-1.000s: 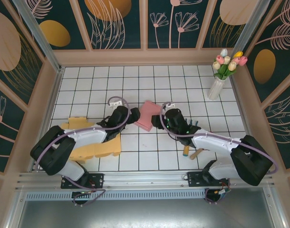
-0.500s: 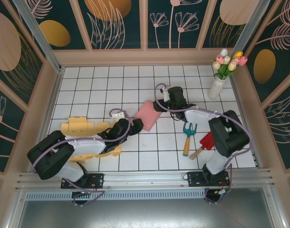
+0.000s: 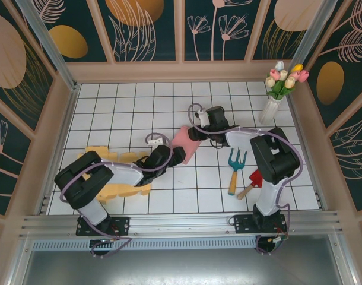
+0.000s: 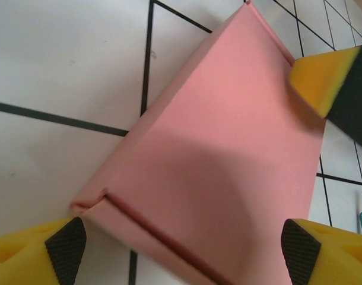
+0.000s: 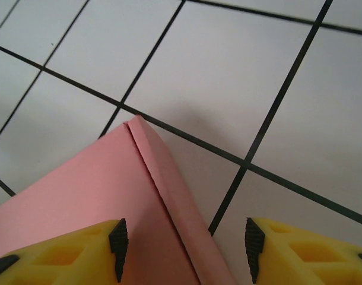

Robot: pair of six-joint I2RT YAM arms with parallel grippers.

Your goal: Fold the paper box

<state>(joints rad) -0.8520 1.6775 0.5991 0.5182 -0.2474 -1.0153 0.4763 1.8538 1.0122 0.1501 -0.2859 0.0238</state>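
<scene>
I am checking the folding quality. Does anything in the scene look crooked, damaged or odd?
The pink box sits diagonal to the tile lines; the left wrist view shows one flap seam at its corner slightly open. Nothing else stands out.

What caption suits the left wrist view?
Left gripper, jaws open, straddles the pink paper box on the white tiled table; a finger of the right gripper sits at its far edge.

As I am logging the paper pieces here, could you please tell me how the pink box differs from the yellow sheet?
The pink box is folded up; the yellow sheet lies flat with its tabs spread. The pink box sits between the left hand and the right hand; the yellow sheet lies partly under the left arm. Both rest on the tiled table.
</scene>
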